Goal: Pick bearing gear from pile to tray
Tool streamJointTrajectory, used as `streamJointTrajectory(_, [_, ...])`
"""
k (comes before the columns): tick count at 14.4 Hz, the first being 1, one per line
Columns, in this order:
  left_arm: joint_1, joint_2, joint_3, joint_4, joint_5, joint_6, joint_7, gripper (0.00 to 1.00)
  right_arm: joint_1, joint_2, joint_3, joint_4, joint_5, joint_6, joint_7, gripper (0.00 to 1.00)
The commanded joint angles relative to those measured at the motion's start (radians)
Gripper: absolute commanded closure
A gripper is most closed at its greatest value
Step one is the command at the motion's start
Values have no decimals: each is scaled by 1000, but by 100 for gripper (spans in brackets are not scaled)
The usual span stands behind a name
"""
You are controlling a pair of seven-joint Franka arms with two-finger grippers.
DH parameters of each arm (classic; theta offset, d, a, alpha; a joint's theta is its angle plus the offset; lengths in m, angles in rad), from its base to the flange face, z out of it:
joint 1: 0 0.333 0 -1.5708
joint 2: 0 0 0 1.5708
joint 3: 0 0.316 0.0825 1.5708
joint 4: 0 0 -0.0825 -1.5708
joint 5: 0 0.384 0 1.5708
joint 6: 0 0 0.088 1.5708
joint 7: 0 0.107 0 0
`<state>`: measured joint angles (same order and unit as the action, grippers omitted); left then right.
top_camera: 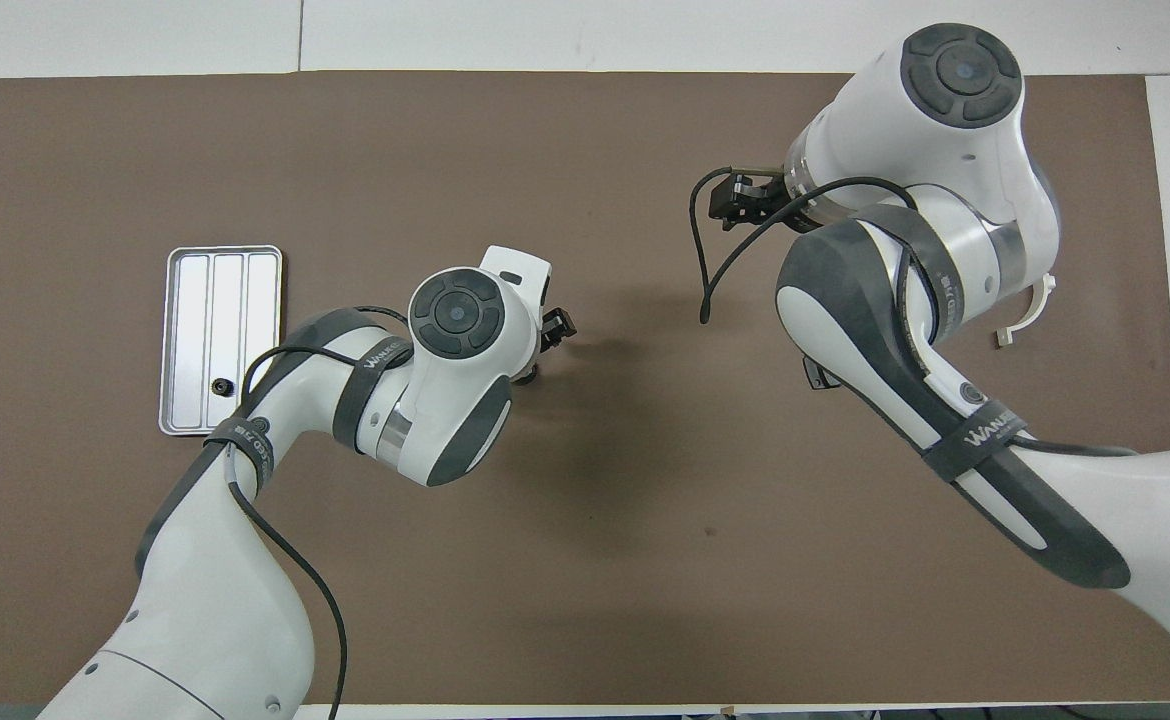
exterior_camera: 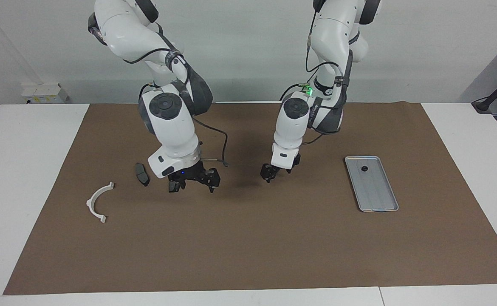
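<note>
The silver tray [exterior_camera: 378,196] [top_camera: 191,330] lies toward the left arm's end of the table. One small black round bearing gear [exterior_camera: 364,168] [top_camera: 218,385] sits in its end nearer the robots. The pile lies toward the right arm's end: a white half-ring bracket [exterior_camera: 99,201] [top_camera: 1033,308] and a dark brake pad [exterior_camera: 142,174]. My right gripper [exterior_camera: 192,183] hangs open and empty high above the mat beside that pad. In the overhead view its wrist covers it. My left gripper [exterior_camera: 269,174] [top_camera: 551,340] hovers low over bare mat mid-table, open, holding nothing.
A brown mat [exterior_camera: 248,246] covers most of the white table. A loose black cable [exterior_camera: 221,148] hangs from the right wrist. A small box [exterior_camera: 44,93] stands at the table's edge nearest the robots, past the right arm's base.
</note>
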<state>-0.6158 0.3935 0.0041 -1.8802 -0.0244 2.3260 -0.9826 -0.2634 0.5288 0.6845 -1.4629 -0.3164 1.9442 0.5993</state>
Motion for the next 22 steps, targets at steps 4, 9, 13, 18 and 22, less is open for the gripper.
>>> streamJointTrajectory(4, [-36,-2,19,-19,1,-25,-22,16,13,-90,-84,-8,110,-34,-175,0])
streamJointTrajectory(9, [-33,-2,20,-30,0,-7,-28,26,134,-214,-399,-23,295,-123,-482,0])
streamJointTrajectory(13, [-27,-2,20,-31,0,1,-41,41,219,-326,-578,-68,295,-211,-601,0])
streamJointTrajectory(18, [-24,-2,26,-17,0,-23,-54,98,288,-475,-681,-132,293,-258,-602,0])
streamJointTrajectory(22, [45,-132,80,-20,6,-170,38,100,314,-582,-712,-206,292,-286,-604,0])
